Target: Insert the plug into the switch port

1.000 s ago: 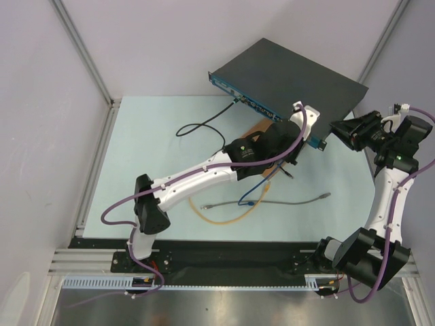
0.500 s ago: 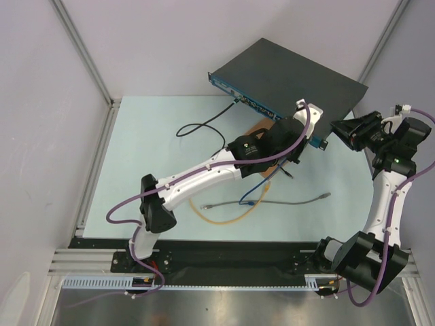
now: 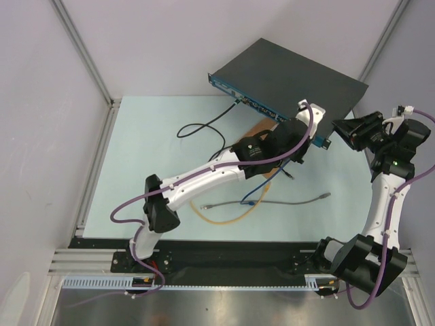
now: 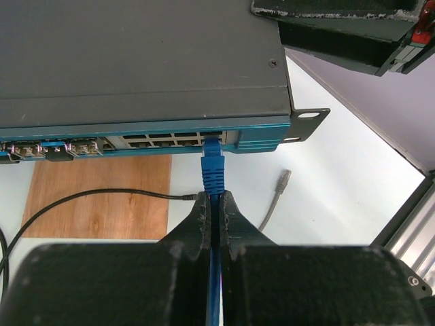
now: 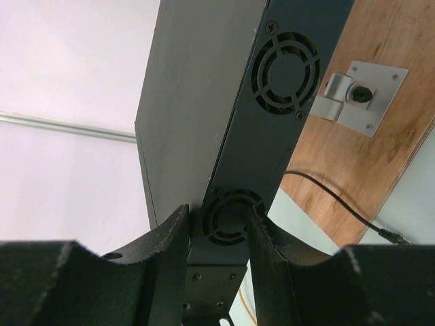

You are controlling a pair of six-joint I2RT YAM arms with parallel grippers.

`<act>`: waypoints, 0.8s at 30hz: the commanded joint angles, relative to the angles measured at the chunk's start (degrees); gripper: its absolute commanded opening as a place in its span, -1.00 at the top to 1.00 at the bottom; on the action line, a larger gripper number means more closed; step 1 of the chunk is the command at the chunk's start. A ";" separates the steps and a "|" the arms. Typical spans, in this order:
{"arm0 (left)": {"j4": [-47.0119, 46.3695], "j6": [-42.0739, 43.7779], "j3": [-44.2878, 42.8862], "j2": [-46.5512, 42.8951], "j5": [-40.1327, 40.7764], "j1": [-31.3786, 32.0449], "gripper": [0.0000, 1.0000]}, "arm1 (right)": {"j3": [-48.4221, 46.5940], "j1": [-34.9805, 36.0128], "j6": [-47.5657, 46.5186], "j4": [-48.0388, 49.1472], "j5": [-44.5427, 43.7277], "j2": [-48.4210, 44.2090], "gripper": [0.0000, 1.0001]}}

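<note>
- Top external view: the pale blue-green surface (image 3: 149,156) fills the floor of the enclosure, between grey walls.
- The switch (image 3: 285,71) lies at the far right of the surface, set at an angle, with its teal front face and row of sockets turned towards the near left.
- A wooden board (image 4: 102,197) lies flat under and just in front of the switch's front face.
- The right end effector (image 5: 217,214) rests its fingertips against the right end of the switch, beside a round fan grille.
- The left end effector (image 4: 213,200) is pressed together on a blue cable just behind the plug (image 4: 213,166).
- A black cable (image 3: 204,125) runs from a socket further left and loops across the surface; a grey cable (image 3: 299,200) lies loose nearer the arm bases.
- The blue plug stands straight out from a socket near the right end of the row, its tip at the opening; whether it is fully seated cannot be told.
</note>
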State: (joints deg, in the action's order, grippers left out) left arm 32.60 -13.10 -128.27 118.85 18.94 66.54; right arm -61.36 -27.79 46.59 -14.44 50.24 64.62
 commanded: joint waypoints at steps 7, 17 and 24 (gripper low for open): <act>-23.20 -3.07 -5.68 6.66 1.45 -1.24 0.99 | 2.83 8.54 0.00 -1.38 8.30 0.77 1.00; -22.23 -2.98 3.02 0.69 0.31 -1.86 0.99 | -7.35 4.16 -17.31 -17.26 13.03 3.58 0.46; -21.53 -3.25 3.99 0.16 -0.39 -1.86 0.99 | -15.95 -4.46 -34.00 -31.77 22.00 6.47 -0.17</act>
State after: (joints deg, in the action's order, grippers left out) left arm 24.73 -14.94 -124.44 118.80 18.83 67.02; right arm -72.07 -31.11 23.86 -33.61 60.51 69.41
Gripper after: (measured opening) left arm 0.034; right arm 0.555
